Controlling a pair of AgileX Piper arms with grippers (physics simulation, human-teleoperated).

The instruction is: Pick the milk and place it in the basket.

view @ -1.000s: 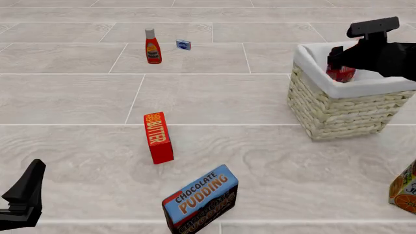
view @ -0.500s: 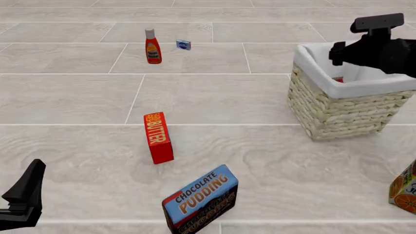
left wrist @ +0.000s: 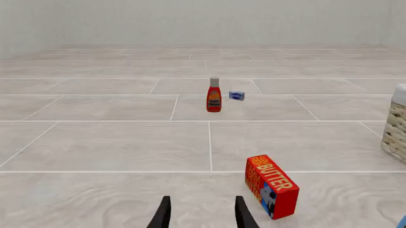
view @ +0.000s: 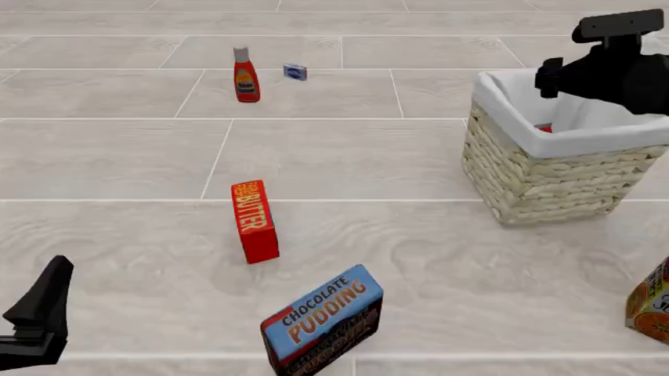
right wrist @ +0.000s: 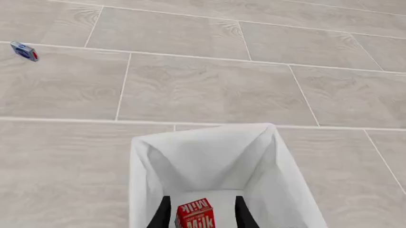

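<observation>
Two end effectors are in view. The right end effector [right wrist: 203, 212] hangs above the basket [view: 544, 176] at the far right of the bench [view: 345, 157], its fingers spread apart and gripping nothing. Seen in the right wrist view between those fingers, the milk [right wrist: 198, 216] stands inside the basket on the white cloth lining [right wrist: 203, 156], apart from both fingers; from the front only a sliver of its red top shows over the rim. The left end effector [left wrist: 201, 213] sits low at the near left, fingers parted and empty. A red butter box [view: 254, 220] stands near the middle, a chocolate pudding box [view: 322, 319] nearer, a ketchup bottle [view: 246, 75] and small blue packet [view: 294, 72] far back, and an orange juice carton [view: 652, 304] at the right edge.
</observation>
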